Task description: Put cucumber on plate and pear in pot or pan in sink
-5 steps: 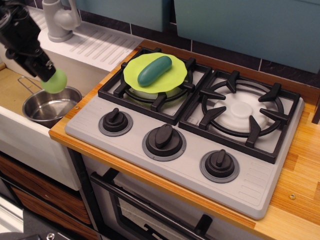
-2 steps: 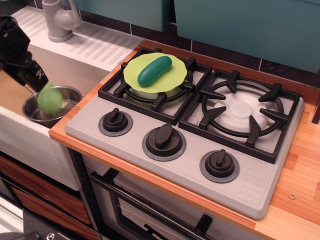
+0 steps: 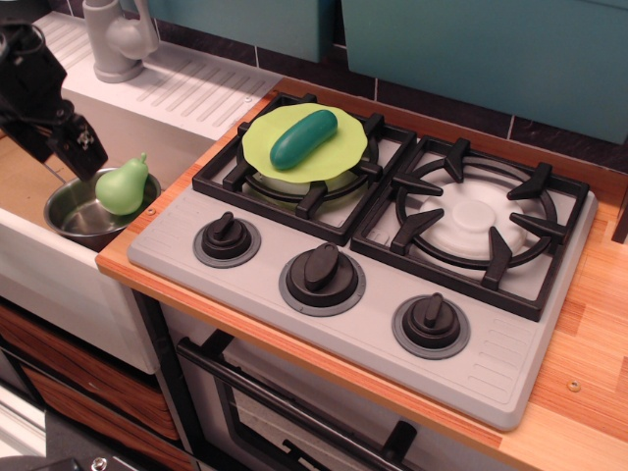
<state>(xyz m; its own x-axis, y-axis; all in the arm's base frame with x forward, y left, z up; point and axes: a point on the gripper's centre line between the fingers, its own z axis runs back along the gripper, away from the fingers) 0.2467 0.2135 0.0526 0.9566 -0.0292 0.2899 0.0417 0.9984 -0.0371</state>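
Note:
The dark teal cucumber [image 3: 303, 137] lies on the lime plate [image 3: 294, 157], which rests on the left burner grate. The pale green pear [image 3: 124, 186] stands upright in the shiny steel pan [image 3: 74, 214], which sits in the sink [image 3: 29, 177]. My black gripper [image 3: 71, 147] hangs just up and left of the pear, jaws apart, touching nothing.
A grey tap [image 3: 118, 39] stands on the ribbed white drainboard [image 3: 186, 88] behind the sink. The grey stove [image 3: 373, 294] carries two black grates and three knobs. A wooden counter edge runs along the front and right.
The gripper held the pear above the pan, then let go. The pear dropped into the pan and stands upright; the gripper has barely moved.

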